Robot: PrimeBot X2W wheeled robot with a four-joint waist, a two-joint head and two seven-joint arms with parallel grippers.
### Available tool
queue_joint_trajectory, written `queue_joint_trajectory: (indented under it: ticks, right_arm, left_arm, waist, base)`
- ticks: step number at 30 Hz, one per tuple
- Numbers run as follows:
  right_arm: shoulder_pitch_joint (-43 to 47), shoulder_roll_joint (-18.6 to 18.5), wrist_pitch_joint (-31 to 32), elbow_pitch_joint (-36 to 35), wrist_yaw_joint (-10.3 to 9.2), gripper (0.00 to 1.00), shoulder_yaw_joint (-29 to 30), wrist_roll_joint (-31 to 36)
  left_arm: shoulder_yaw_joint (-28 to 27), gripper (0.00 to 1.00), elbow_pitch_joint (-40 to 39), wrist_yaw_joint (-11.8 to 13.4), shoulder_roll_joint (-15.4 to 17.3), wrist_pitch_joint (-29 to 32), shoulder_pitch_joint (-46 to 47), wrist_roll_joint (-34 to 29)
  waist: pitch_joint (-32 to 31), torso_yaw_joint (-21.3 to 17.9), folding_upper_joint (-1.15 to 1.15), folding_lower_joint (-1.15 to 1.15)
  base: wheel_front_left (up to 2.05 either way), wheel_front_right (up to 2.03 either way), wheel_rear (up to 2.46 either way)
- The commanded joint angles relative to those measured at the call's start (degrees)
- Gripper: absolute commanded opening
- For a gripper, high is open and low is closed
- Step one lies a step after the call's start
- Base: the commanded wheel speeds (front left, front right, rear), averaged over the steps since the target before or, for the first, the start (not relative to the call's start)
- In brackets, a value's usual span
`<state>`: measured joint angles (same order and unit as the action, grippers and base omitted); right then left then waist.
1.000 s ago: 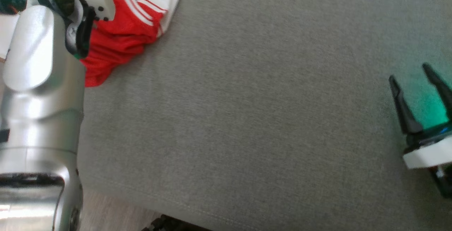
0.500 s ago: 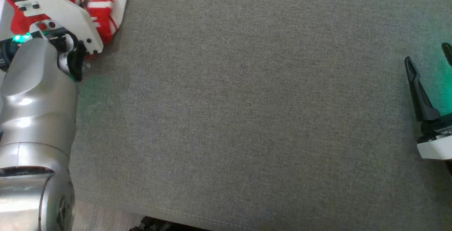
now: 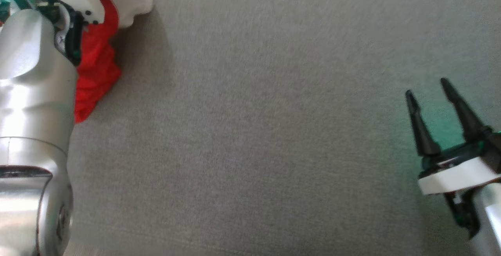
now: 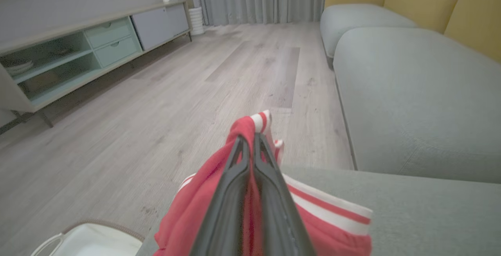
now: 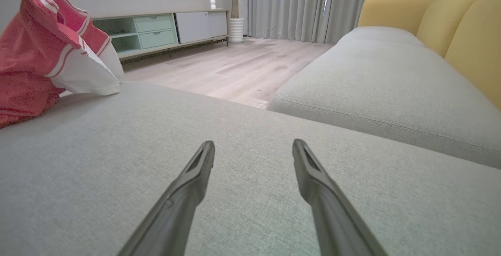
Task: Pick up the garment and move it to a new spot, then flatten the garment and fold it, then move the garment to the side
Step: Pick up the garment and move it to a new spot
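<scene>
My left gripper point(image 4: 250, 140), spread a second ago, now pinches a fold of the crumpled red-and-white striped fabric garment point(image 4: 184, 213) at the grey fabric cushion point(image 3: 274, 130)'s left edge. My right gripper point(image 3: 427, 87) hangs spread, empty. Grasp made, I judge; carrying comes next.

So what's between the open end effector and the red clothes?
Nothing but bare grey cushion between the right end effector and clothes, in the head view.

You count one garment point(image 4: 336, 213), six o'clock in the left wrist view; one basket point(image 4: 98, 222) at seven. One left gripper point(image 4: 251, 136); one right gripper point(image 5: 253, 143).
</scene>
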<state>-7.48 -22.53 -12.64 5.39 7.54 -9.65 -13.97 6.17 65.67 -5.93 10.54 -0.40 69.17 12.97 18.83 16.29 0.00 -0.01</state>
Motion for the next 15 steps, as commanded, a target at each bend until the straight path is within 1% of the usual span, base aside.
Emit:
queue_joint_trajectory:
  ticks: [1,6,8,12,13,14,15]
  right_arm:
    - [1.0,0.6,-1.1,-0.4,-0.05,1.00,-1.6,-0.5]
    - [2.5,4.6,-2.1,2.9,-0.05,1.00,-2.9,-1.1]
    - [3.3,5.9,-2.2,3.8,-0.05,1.00,-3.2,-1.6]
    - [3.7,7.2,-2.3,4.1,-0.05,1.00,-3.5,-1.8]
    - [3.6,7.6,-2.3,3.9,-0.05,1.00,-3.5,-1.8]
    - [3.6,7.6,-2.3,3.9,-0.05,1.00,-3.5,-1.8]
    - [3.4,7.9,-2.3,3.6,-0.05,1.00,-3.5,-1.7]
  left_arm:
    - [0.7,0.00,-2.3,-0.5,2.7,-1.2,2.6,-0.7]
    - [4.4,0.00,-4.2,-1.4,1.2,-2.8,3.3,-0.8]
    - [6.4,0.00,-6.2,-1.5,0.1,-3.1,3.7,0.2]
    - [11.6,0.00,-12.6,-1.5,-1.9,-1.5,3.9,5.4]
    - [12.8,0.00,-14.5,-1.5,-2.2,-0.8,3.8,7.1]
    - [12.8,0.00,-14.5,-1.5,-2.2,-0.8,3.8,7.1]
    - [14.1,0.00,-16.5,-1.5,-2.2,0.0,3.7,8.6]
  waist:
    - [-8.6,-3.3,0.00,0.01]
    - [-16.9,-8.0,0.00,0.01]
    - [-19.3,-10.2,0.00,0.01]
    - [-21.3,-14.5,0.00,0.01]
    - [-21.5,-15.6,0.00,0.01]
    - [-21.5,-15.6,0.00,0.01]
    - [-21.5,-16.8,0.00,0.01]
  base:
    - [0.00,0.00,0.00]
    - [0.00,0.00,0.00]
    - [0.00,0.00,0.00]
    - [0.00,0.00,0.00]
    - [0.00,0.00,0.00]
    - [0.00,0.00,0.00]
    - [0.00,0.00,0.00]
